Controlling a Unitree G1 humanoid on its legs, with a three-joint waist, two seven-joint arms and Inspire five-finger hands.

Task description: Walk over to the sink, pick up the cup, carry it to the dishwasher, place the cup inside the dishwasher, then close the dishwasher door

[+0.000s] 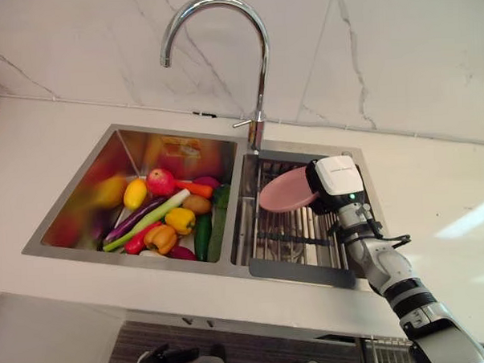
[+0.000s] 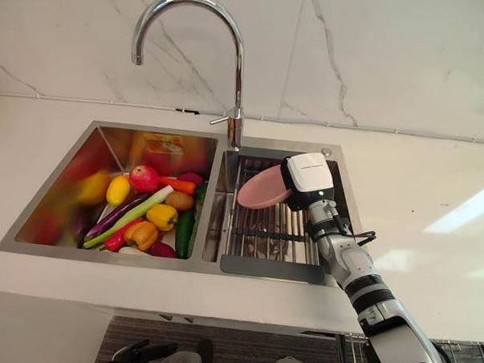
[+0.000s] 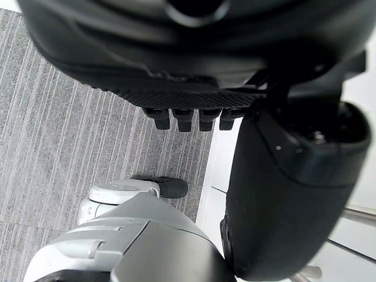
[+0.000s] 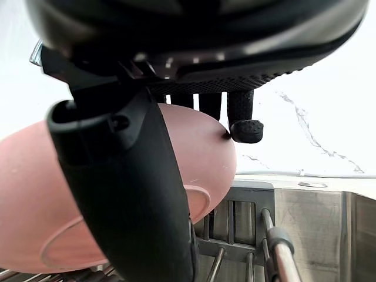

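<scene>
right hand [image 4: 129,194] is clamping thumb and fingers round the pink cup [image 1: 281,190] over the sink rack [image 1: 297,237] | cup's looking light, stiff, slick, probably chippable | I'm guessing gripping across the wall near the rim is safest

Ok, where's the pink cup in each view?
Left eye view: pink cup in the right hand, over the right basin's rack.
Right eye view: cup at centre, below the tap.
Right wrist view: cup behind the thumb, above the rack.
Left wrist view: left hand above floor.
Shared landmark: rack.

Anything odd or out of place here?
Yes: the sink's left basin is heaped with vegetables, and the right robot hand holds a tilted pink bowl, not an obvious cup, above the rack.
</scene>
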